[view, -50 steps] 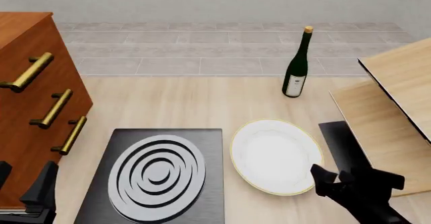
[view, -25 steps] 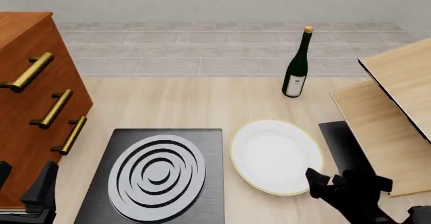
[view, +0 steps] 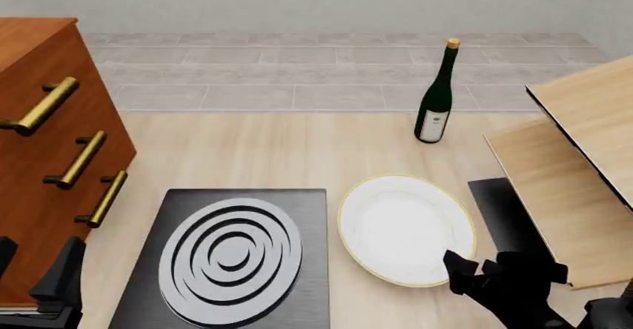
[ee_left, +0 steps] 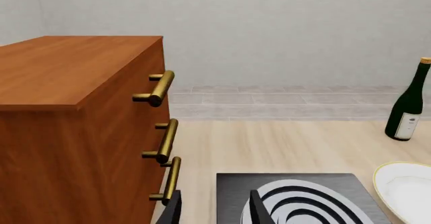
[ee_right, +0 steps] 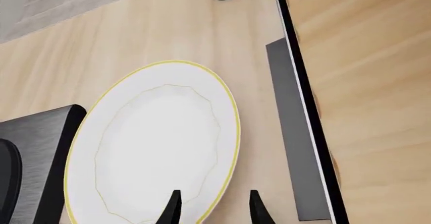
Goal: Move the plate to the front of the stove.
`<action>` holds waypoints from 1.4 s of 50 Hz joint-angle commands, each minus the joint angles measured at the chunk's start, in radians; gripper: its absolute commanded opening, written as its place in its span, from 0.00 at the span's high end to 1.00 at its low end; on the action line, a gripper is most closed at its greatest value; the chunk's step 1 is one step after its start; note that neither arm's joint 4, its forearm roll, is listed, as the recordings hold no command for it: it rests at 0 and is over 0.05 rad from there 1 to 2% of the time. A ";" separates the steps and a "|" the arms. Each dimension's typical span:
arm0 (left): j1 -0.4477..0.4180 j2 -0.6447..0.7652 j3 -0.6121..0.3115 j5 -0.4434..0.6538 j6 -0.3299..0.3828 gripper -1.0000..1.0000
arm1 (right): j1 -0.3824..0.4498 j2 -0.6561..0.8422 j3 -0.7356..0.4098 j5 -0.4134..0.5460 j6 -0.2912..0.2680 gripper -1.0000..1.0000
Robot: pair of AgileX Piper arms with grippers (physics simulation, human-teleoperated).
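A round white plate [view: 405, 229] with a thin gold rim lies flat on the pale wooden counter [view: 287, 158], in the lower centre-right of the front view, just beside the right edge of the black-grey stove [view: 230, 258] and, as far as can be told, a sliver apart from it. The stove, a flat square slab with one large burner of grey and black rings, fills the lower centre-left of that frame.

The right pincer [view: 482, 271] sits at the plate's lower right rim, low in the frame, its two dark fingers [ee_right: 172, 209] parted a narrow way. In the right wrist view the finger tips straddle the gold rim, one over the white of the plate and one over bare wood; whether either touches the plate cannot be told.

The left pincer [ee_left: 214, 209] waits at the bottom left corner of the front view, beside the stove's left side and below a red-brown wooden cabinet [view: 44, 144] with three brass bar handles. Its fingers stand slightly apart with nothing between them.

A dark green wine bottle [view: 436, 99] with a white label stands upright in the upper centre-right of the front view, well apart from the plate. A thin black mat [view: 505, 214] lies just right of the plate, partly under light wooden boards [view: 574, 158] that slant across the right edge of the frame.
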 commanded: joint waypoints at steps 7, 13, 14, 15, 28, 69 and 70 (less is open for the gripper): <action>0.000 0.000 0.000 0.000 0.000 0.00 | 0.019 0.033 -0.017 -0.006 0.012 0.00; 0.000 0.000 0.000 0.000 0.000 0.00 | 0.025 0.050 -0.030 -0.006 0.018 0.00; 0.000 0.000 0.000 0.000 0.000 0.00 | 0.027 0.054 -0.033 -0.006 0.020 0.00; 0.000 0.000 0.000 0.000 0.000 0.00 | 0.027 0.056 -0.035 -0.006 0.021 0.00; 0.000 0.000 0.000 0.000 0.000 0.00 | 0.030 0.084 -0.054 -0.006 0.034 0.00; 0.000 0.000 0.000 0.000 -0.001 0.00 | 0.003 0.017 -0.009 -0.006 0.031 1.00; 0.000 0.000 0.000 0.000 0.001 0.00 | 0.002 0.015 -0.008 -0.006 0.031 1.00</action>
